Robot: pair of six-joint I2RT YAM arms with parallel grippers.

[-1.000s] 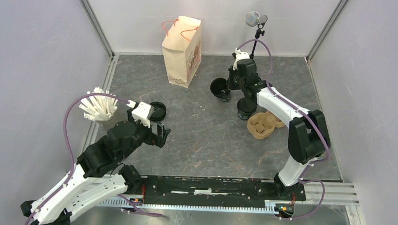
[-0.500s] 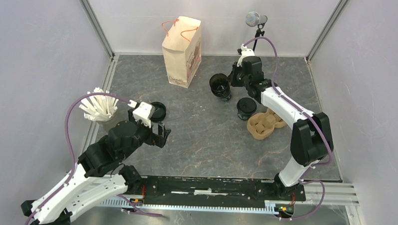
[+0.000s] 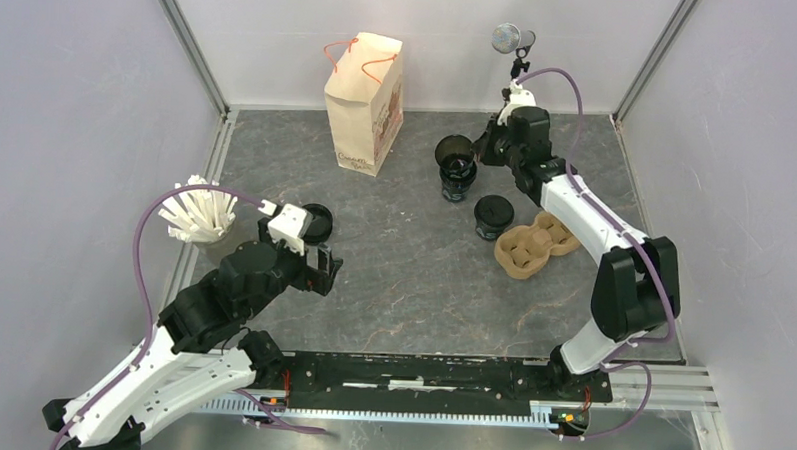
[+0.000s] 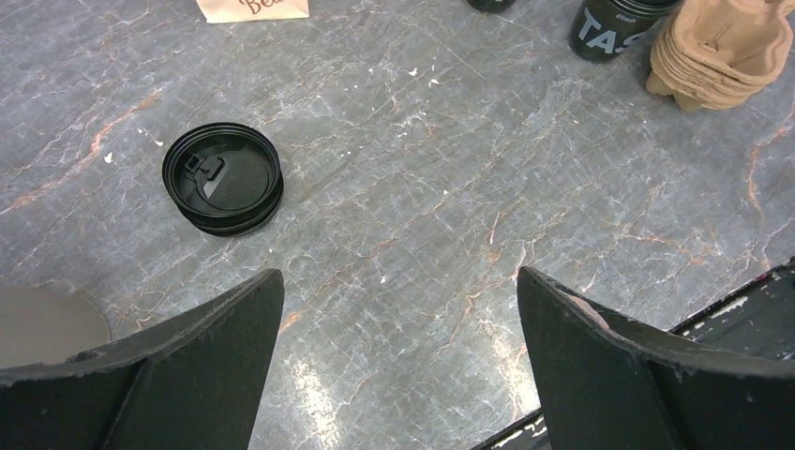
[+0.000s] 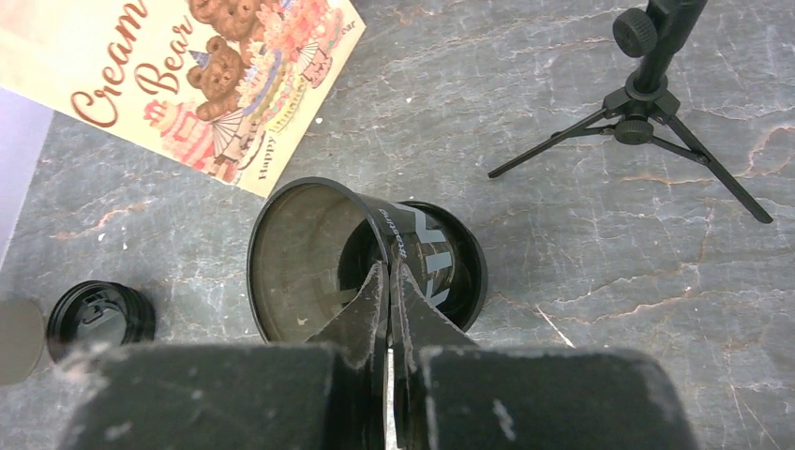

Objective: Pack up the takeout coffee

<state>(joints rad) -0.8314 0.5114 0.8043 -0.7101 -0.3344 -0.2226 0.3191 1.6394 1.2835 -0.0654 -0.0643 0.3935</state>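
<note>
My right gripper (image 3: 484,148) is shut on the rim of an open, lidless black cup (image 3: 455,151), one finger inside the wall and one outside (image 5: 387,267). The held cup (image 5: 309,258) is tilted over a second open black cup (image 3: 459,184), whose rim (image 5: 469,267) shows just behind it. A lidded black cup (image 3: 493,216) stands next to the brown pulp carrier (image 3: 532,245). My left gripper (image 3: 323,270) is open and empty (image 4: 398,309), high over the table near a short stack of black lids (image 4: 223,176), which also shows in the top view (image 3: 317,222).
The beige paper bag (image 3: 365,102) with orange handles stands at the back. A holder of white sticks (image 3: 199,214) is at the left edge. A small tripod (image 5: 647,117) stands at the back right. The cup (image 4: 614,23) and carrier (image 4: 731,47) show at the top of the left wrist view.
My right gripper has moved right and toward the back wall with the open cup pinched in it; a second cup now shows beneath. The left arm has not moved.
</note>
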